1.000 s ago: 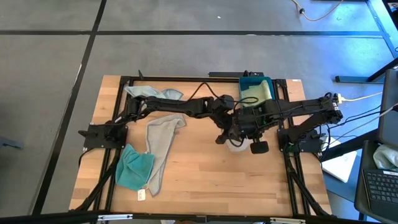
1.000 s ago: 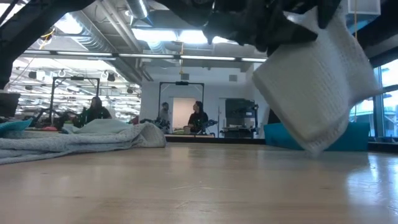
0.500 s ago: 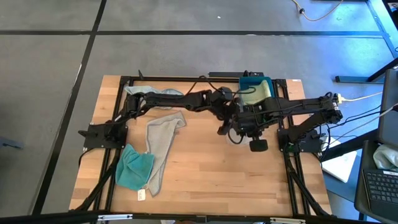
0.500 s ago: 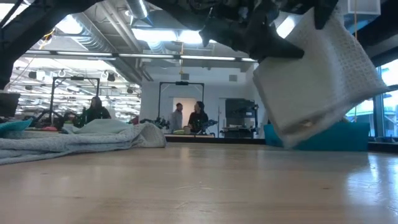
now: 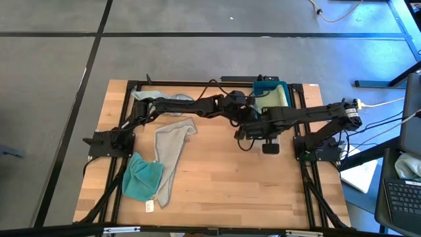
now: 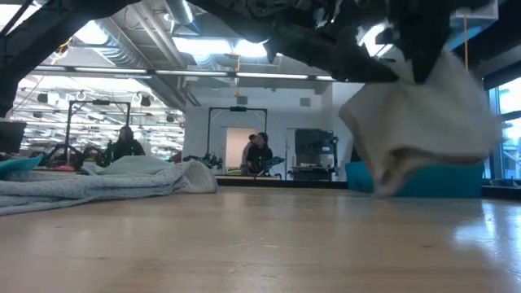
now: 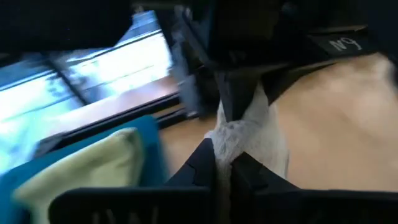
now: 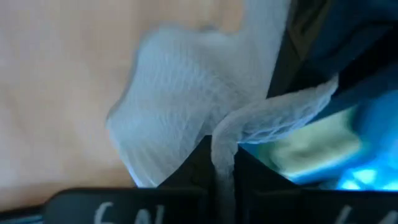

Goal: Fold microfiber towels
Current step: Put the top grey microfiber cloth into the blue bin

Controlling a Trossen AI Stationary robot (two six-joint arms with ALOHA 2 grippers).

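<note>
A white waffle-weave microfiber towel (image 6: 423,130) hangs bunched above the table's right half, clear of the wood. Both grippers are shut on its upper part, close together near the blue tray (image 5: 263,84). My left gripper (image 7: 224,169) reaches in from the table's left. My right gripper (image 8: 222,163) comes in from above. In the high view the arms hide most of the towel. On the table's left lie a grey towel (image 5: 172,150), a teal towel (image 5: 141,178) and a pale one (image 5: 164,99). A pale green towel (image 5: 275,97) lies in the tray. My left gripper pinches a bunched fold of the white towel (image 7: 231,138) between its two fingers, coming from the table's left and slanting slightly down. The cloth runs on from its fingers to the other gripper. My right gripper pinches a rolled edge of the towel (image 8: 225,138) between its two fingers, from above and pointing down. The rest of the cloth (image 8: 177,118) spreads and hangs below it, slack and off the table.
The blue tray stands at the far right, just behind the grippers. The near right part of the wooden table (image 5: 230,191) is bare. In the low view, people stand in the room beyond the table (image 6: 259,155).
The white towel hung as a flat tilted sheet. Now it hangs bunched and shorter, with its lower part drawn up. My left gripper has swung toward the far edge, in to the towel's top. My right gripper has sunk a little and tipped.
</note>
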